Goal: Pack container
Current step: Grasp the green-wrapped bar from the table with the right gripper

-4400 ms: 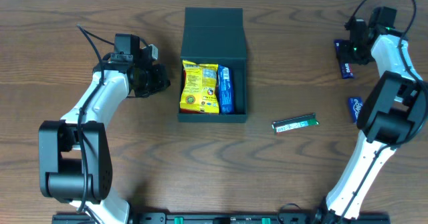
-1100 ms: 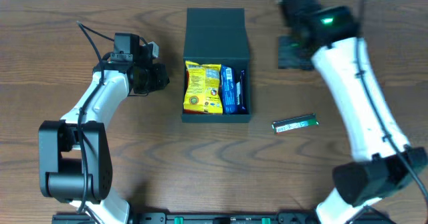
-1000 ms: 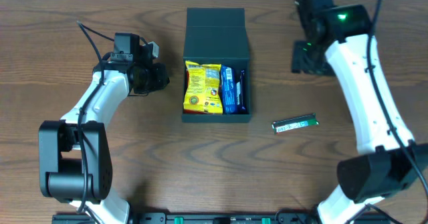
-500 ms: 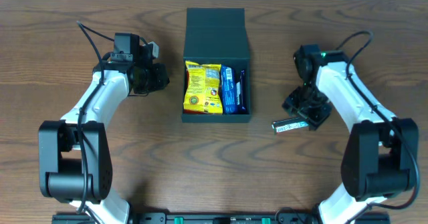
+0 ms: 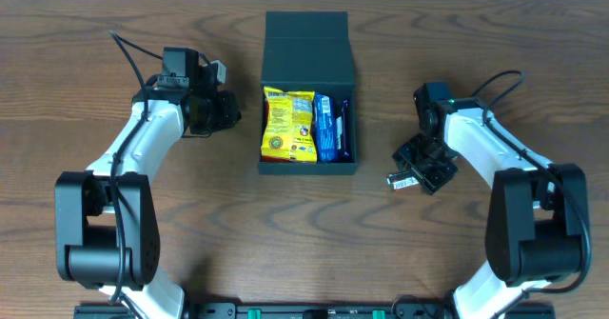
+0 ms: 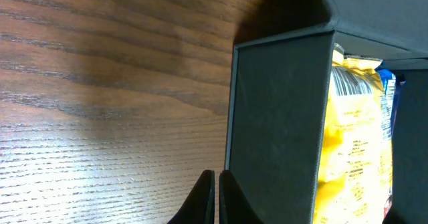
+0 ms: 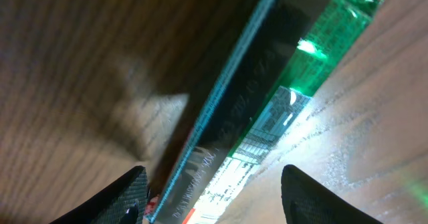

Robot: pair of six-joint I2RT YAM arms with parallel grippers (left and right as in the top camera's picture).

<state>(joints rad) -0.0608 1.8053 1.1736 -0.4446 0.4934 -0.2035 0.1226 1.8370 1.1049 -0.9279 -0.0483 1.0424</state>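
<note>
- A brown wood-grain desk (image 5: pixel 285 252) fills the room's view, with an arm at either side.
- The left tool (image 5: pixel 225 109) sits just beside the left wall of the box (image 5: pixel 306 168). Its fingers (image 6: pixel 204 197) are pressed together on nothing.
- The box stands mid-desk toward the far side, its lid (image 5: pixel 306 35) thrown back. A yellow packet (image 5: pixel 285 124) and a blue packet (image 5: pixel 324 129) lie side by side inside, with a thin dark-blue packet on the right.
- It looks like stiff matte card, light, and likely to slide if nudged. I'd grip a side wall, or the lid's free edge for closing.
- The right tool (image 5: pixel 419 167) is spread open astride a thin green packet (image 7: pixel 267 137) lying near the box's right front corner. The packet looks glossy and slippery, best pinched across its width.
</note>
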